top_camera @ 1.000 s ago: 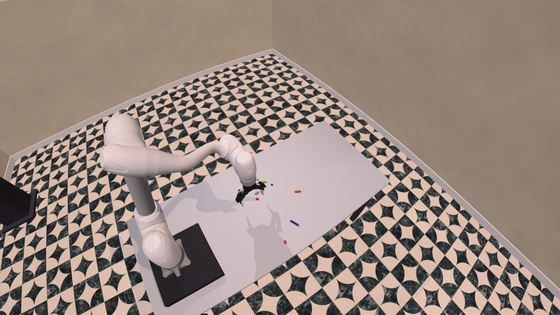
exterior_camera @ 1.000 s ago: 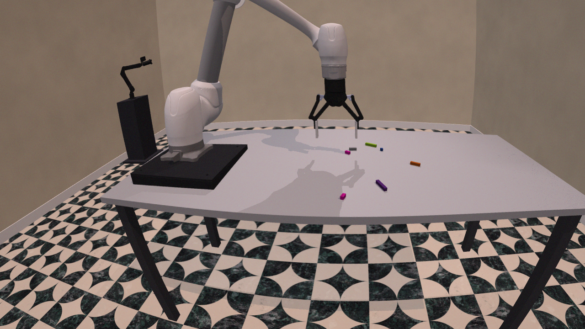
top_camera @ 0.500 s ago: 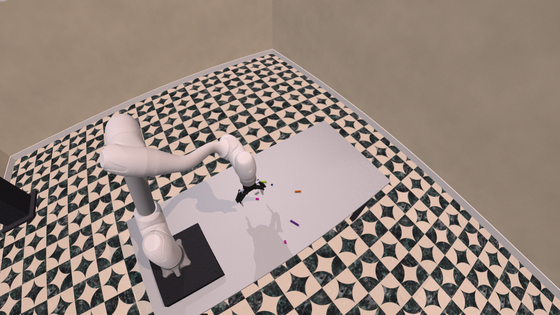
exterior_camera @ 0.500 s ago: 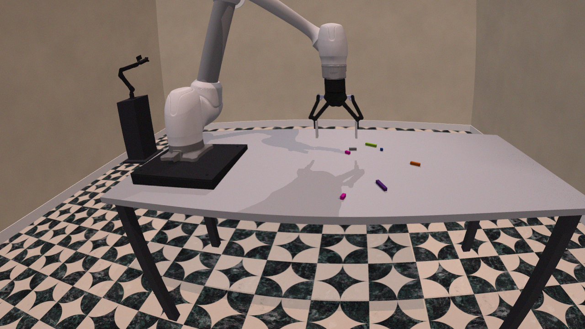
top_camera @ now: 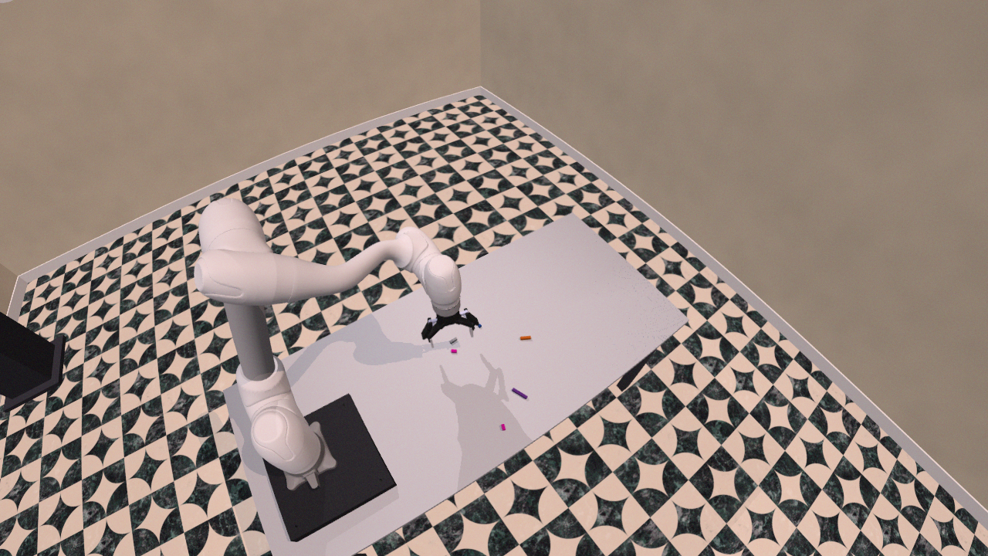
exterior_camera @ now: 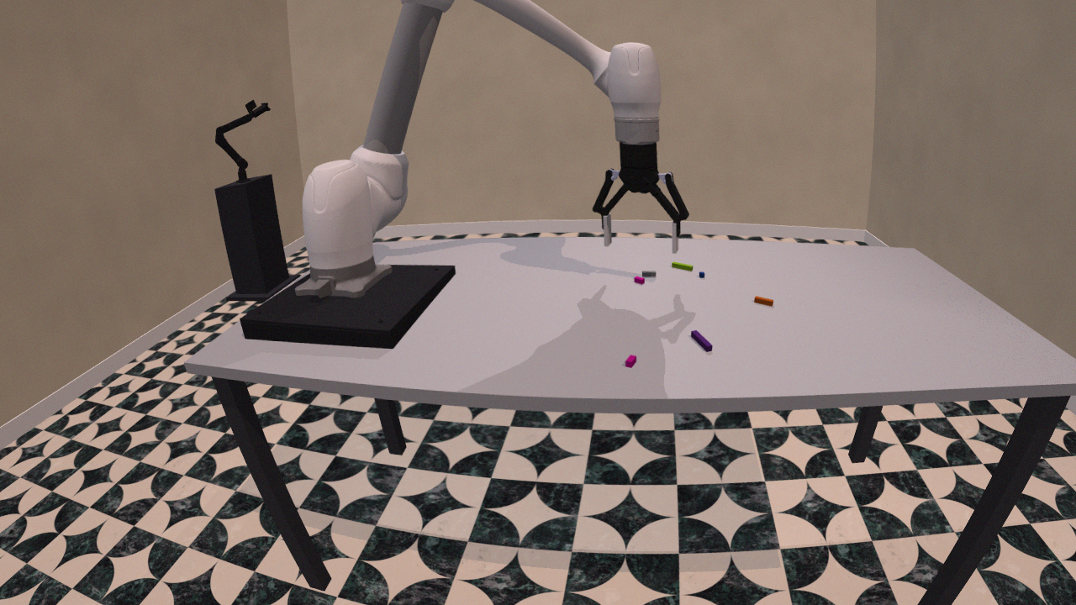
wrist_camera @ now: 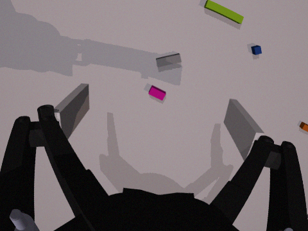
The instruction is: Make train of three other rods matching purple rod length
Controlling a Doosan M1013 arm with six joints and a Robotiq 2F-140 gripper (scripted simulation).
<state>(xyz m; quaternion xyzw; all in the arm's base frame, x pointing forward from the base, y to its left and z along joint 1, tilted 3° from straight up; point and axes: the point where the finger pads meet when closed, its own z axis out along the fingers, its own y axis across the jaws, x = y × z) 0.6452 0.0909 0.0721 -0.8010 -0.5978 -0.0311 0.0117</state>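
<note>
My gripper (top_camera: 451, 333) (exterior_camera: 640, 240) (wrist_camera: 158, 103) is open and empty, hanging above the table over the small rods. A magenta rod (top_camera: 454, 350) (exterior_camera: 638, 280) (wrist_camera: 156, 92) lies just below and ahead of the fingers, with a grey rod (top_camera: 454, 340) (exterior_camera: 648, 273) (wrist_camera: 169, 60) close beside it. A lime rod (exterior_camera: 681, 265) (wrist_camera: 223, 11) and a tiny blue rod (exterior_camera: 701, 274) (wrist_camera: 256, 50) lie farther on. The purple rod (top_camera: 519, 393) (exterior_camera: 701, 340) lies apart toward the front. A second magenta rod (top_camera: 502, 426) (exterior_camera: 630, 360) is near the front edge. An orange rod (top_camera: 525, 337) (exterior_camera: 763, 301) (wrist_camera: 304, 126) lies to the right.
The grey table (top_camera: 587, 276) (exterior_camera: 865, 316) carries the arm's black base plate (top_camera: 345, 442) (exterior_camera: 353, 308) at its left end. A black stand with a small camera arm (exterior_camera: 248, 225) is on the floor off the table's left end.
</note>
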